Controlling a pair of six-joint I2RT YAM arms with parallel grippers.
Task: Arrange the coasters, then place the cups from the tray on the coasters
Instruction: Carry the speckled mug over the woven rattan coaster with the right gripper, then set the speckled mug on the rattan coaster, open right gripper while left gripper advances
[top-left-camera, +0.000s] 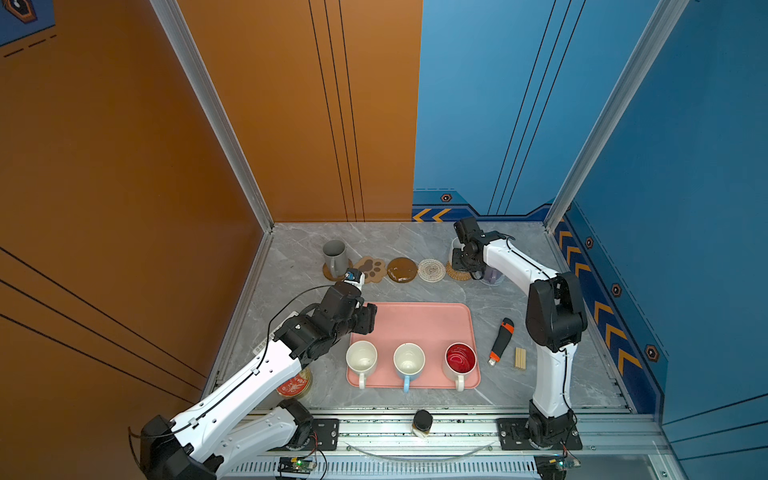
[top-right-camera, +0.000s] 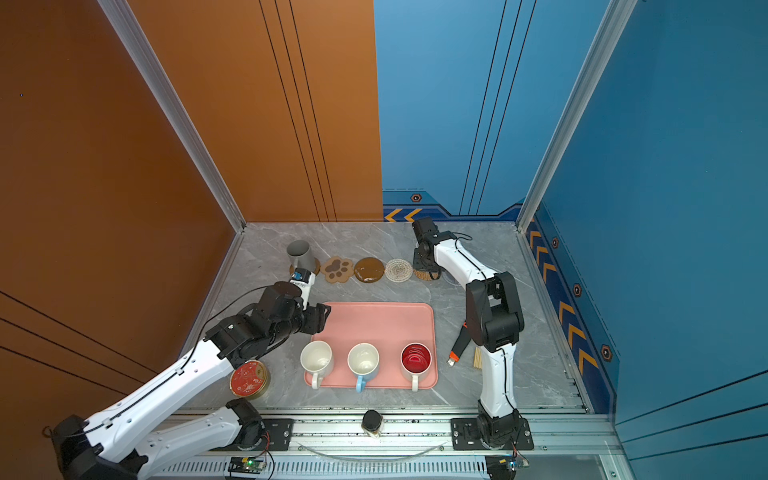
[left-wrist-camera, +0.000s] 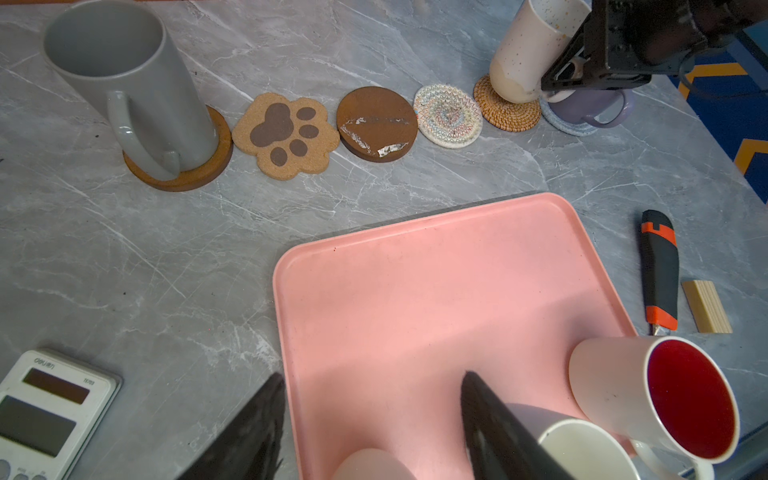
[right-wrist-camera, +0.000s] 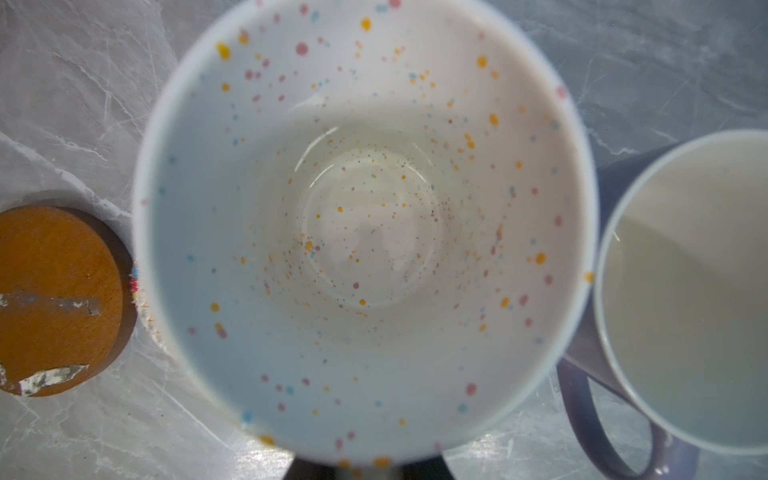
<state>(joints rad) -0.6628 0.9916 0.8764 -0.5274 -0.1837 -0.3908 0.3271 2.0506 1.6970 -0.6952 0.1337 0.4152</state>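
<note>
Right gripper (left-wrist-camera: 557, 79) closed on the speckled cream ceramic mug (left-wrist-camera: 528, 45), which tilts with its base on the tan rattan round coaster (left-wrist-camera: 505, 112); grip point hidden, wall or handle unclear. Lavender mug (left-wrist-camera: 586, 106) beside it mostly covered. Left gripper (left-wrist-camera: 372, 376) gapes wide, empty, over the flat pink rectangular tray (left-wrist-camera: 436, 270); white mug (left-wrist-camera: 374, 463) there cut off by the frame.

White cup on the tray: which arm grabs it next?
Probably left: left tool hangs open over the tray rim near the white cup; right tool is shut on the speckled cup at the rattan coaster.
</note>
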